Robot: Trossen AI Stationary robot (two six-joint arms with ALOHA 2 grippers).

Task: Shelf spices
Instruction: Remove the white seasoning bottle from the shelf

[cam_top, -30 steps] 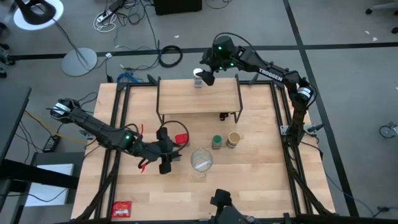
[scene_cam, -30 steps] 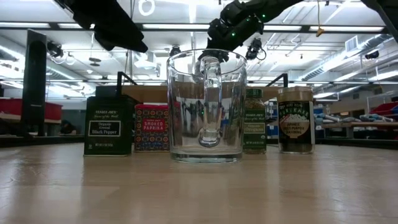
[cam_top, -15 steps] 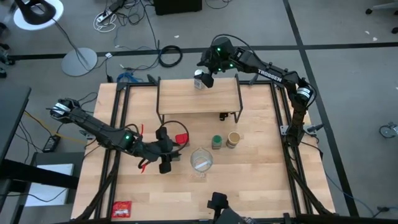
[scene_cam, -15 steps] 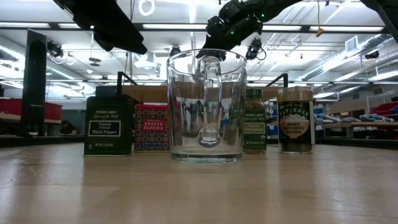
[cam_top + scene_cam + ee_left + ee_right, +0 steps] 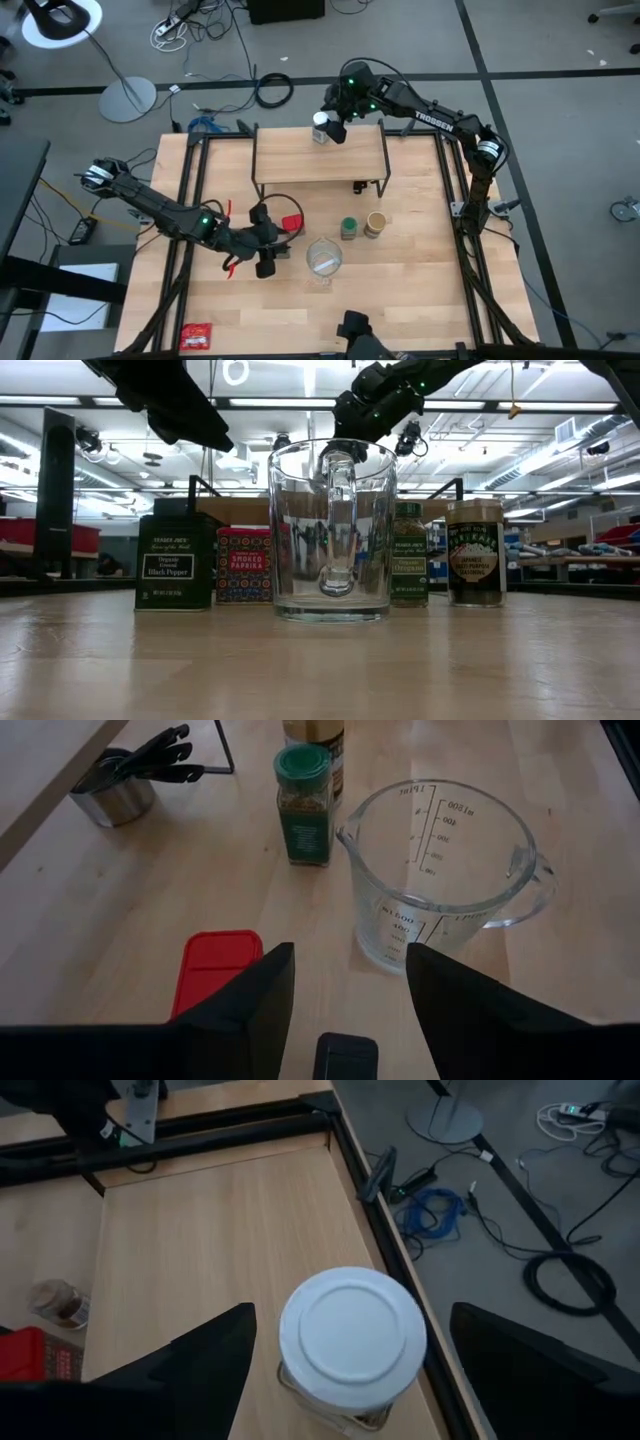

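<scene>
My right gripper (image 5: 370,1380) is open over the far edge of the shelf (image 5: 320,155). Its fingers stand on either side of the white-lidded jar (image 5: 352,1335), which stands upright on the plank (image 5: 320,127), and do not touch it. My left gripper (image 5: 350,1000) is open and hangs above the red tin (image 5: 215,970) and the dark green tin (image 5: 345,1055). Both tins stand on the table (image 5: 245,565), (image 5: 178,562). The green-lidded jar (image 5: 303,800) and the tan-lidded jar (image 5: 375,222) stand to the right of them. A brownish jar (image 5: 60,1302) shows past the shelf's near edge.
A clear glass measuring jug (image 5: 323,257) stands between the tins and the two jars, close to my left gripper. Metal measuring cups (image 5: 125,785) lie under the shelf by its right leg. A flat red packet (image 5: 196,335) lies near the table's near left corner.
</scene>
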